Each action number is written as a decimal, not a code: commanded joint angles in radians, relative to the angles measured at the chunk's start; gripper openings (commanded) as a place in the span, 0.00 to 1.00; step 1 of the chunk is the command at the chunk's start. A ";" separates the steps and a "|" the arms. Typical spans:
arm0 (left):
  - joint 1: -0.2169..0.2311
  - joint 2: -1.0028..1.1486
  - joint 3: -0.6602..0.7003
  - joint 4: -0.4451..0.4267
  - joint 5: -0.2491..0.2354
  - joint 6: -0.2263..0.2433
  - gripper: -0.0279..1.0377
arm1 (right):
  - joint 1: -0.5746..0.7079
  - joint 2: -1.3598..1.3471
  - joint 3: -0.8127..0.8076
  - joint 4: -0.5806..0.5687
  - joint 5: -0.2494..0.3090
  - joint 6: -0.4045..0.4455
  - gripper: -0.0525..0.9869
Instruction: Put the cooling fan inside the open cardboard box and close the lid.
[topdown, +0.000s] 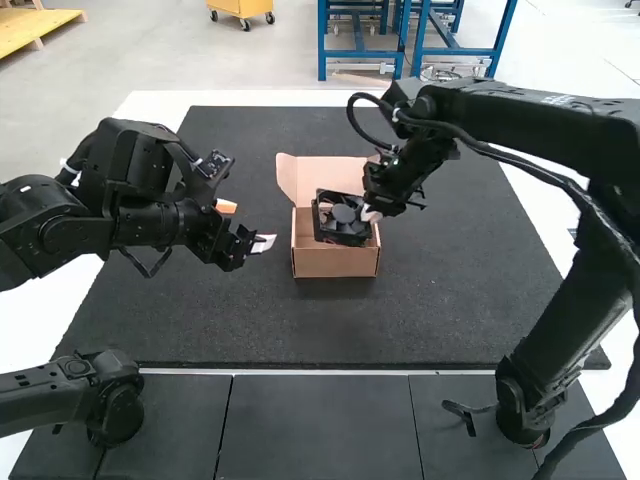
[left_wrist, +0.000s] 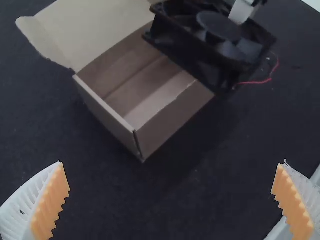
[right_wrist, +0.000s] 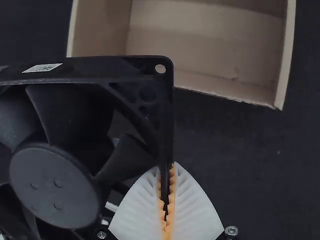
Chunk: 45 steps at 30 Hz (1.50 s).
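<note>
1. Over the open top of the cardboard box (topdown: 335, 258) the cooling fan (topdown: 343, 220) hangs tilted, not yet inside. The box floor looks bare.
2. We note the right gripper (topdown: 376, 211) pinching the fan's frame at one thin edge, with its orange pads (right_wrist: 172, 176) pressed on both faces.
3. We note the left gripper (left_wrist: 170, 200) spread wide and holding nothing, near the box's left side above the desk (topdown: 450, 290).
4. Handling, our judgement: the fan has a rigid plastic frame, light and smooth. Held by an edge alone, it could pivot between the pads. The blades and the thin red wire (left_wrist: 255, 81) look fragile, so we would grip the frame rim.
5. The fit looks close, so the fan likely needs levelling before it goes down. The lid (topdown: 300, 178) stands open at the back left. It is thin card that should fold easily if pushed near its free edge.
6. Views: the right wrist view gives us the pinch itself, which is hard to make out from the high view. The left wrist view gives us the bare interior and the wire. The high view places both arms around the box.
</note>
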<state>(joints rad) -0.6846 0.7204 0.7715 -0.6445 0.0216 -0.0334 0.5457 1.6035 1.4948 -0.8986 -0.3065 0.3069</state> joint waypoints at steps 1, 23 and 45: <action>0.010 -0.012 0.002 0.011 -0.011 0.010 0.93 | 0.019 0.021 0.065 0.009 -0.003 0.003 0.03; 0.010 -0.012 0.002 0.031 -0.012 0.010 0.93 | 0.045 0.277 0.251 0.029 0.184 -0.086 0.03; 0.010 -0.013 0.006 0.039 -0.012 0.010 0.93 | 0.003 0.400 0.286 0.069 0.184 -0.061 0.03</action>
<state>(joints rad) -0.6846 0.7204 0.7719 -0.6155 0.0216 -0.0334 0.5579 2.0014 1.7477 -0.8322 -0.1188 0.2356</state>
